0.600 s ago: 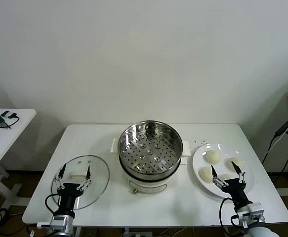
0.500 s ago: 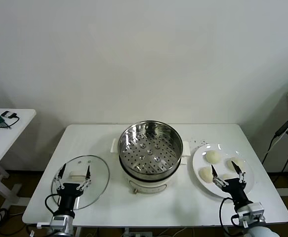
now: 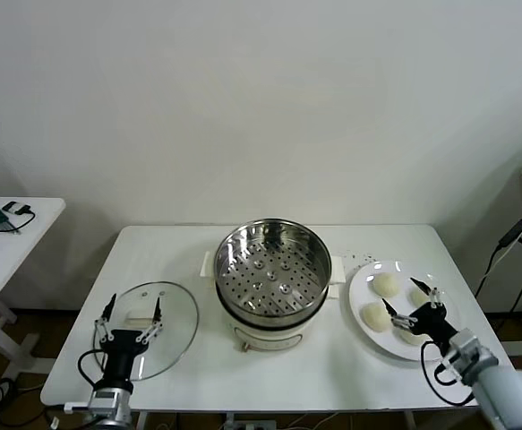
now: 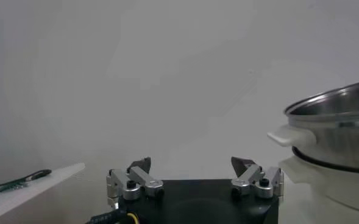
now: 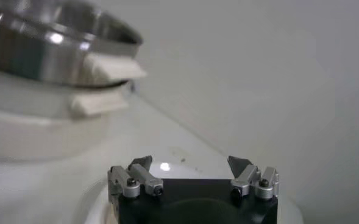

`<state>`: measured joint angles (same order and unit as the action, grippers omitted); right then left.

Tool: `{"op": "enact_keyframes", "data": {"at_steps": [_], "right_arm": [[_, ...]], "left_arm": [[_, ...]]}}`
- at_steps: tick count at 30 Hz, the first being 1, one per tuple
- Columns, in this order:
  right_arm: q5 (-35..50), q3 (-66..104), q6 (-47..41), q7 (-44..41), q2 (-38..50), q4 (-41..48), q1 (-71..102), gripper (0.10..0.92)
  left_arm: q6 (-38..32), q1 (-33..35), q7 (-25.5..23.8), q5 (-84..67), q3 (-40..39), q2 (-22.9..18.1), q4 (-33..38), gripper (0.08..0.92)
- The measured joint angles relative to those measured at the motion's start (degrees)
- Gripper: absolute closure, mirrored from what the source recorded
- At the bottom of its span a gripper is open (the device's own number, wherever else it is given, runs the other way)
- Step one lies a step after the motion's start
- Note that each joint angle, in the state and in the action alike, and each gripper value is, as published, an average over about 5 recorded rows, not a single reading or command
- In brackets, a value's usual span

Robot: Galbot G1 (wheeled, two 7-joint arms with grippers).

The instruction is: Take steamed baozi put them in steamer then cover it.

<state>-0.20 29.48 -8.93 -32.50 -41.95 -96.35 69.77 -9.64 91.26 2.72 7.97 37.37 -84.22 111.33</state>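
The right gripper hangs over the white plate at the table's right edge, its jaws spread wide and gripping nothing. The steamed baozi lie together on that plate; three show plainly and a fourth is largely hidden behind the fingers. The nearest buns sit directly beneath and just beside the fingertips, so this arm is judged far better placed for the first pick than the left. The buns are round, with no long axis to align to; a straight descent should suffice. The steamer stands at the table's centre, toward the robot's left of the plate, near it but apart; its perforated basket holds nothing. The cover lies flat near the table's front left corner, handle up. The left gripper hovers over the cover's front portion, likewise fully spread and empty; it is well clear of the glass. No bun has yet been transferred.
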Motion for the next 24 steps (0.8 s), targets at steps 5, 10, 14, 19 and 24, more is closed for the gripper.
{"op": "enact_keyframes", "data": {"at_steps": [5,10,14,19,24], "right_arm": [[-3.1,-12.4,-0.6,-9.7,6.5,6.5,-14.6,0.203],[-6.1,-27.7,0.0,-17.6,9.2,13.8,-31.2,0.203],[-7.7,-40.0,0.9,-22.1,9.3,19.6,-43.7,0.203],[-9.2,-53.3,1.7,-25.7,7.3,26.9,-55.8,0.203],[-10.0,-62.1,2.3,-27.9,3.8,33.6,-62.9,0.203]], "left_arm": [[0.3,0.5,0.1,-0.7,0.4,0.1,0.1,0.177],[0.6,0.5,0.2,-1.3,0.9,0.6,0.0,0.177],[1.0,0.2,0.2,-1.4,0.9,0.8,-0.2,0.177],[1.5,-0.3,0.3,-1.5,0.8,0.8,-0.4,0.177],[1.7,-0.9,0.4,-1.5,0.6,0.8,-0.8,0.177]]}}
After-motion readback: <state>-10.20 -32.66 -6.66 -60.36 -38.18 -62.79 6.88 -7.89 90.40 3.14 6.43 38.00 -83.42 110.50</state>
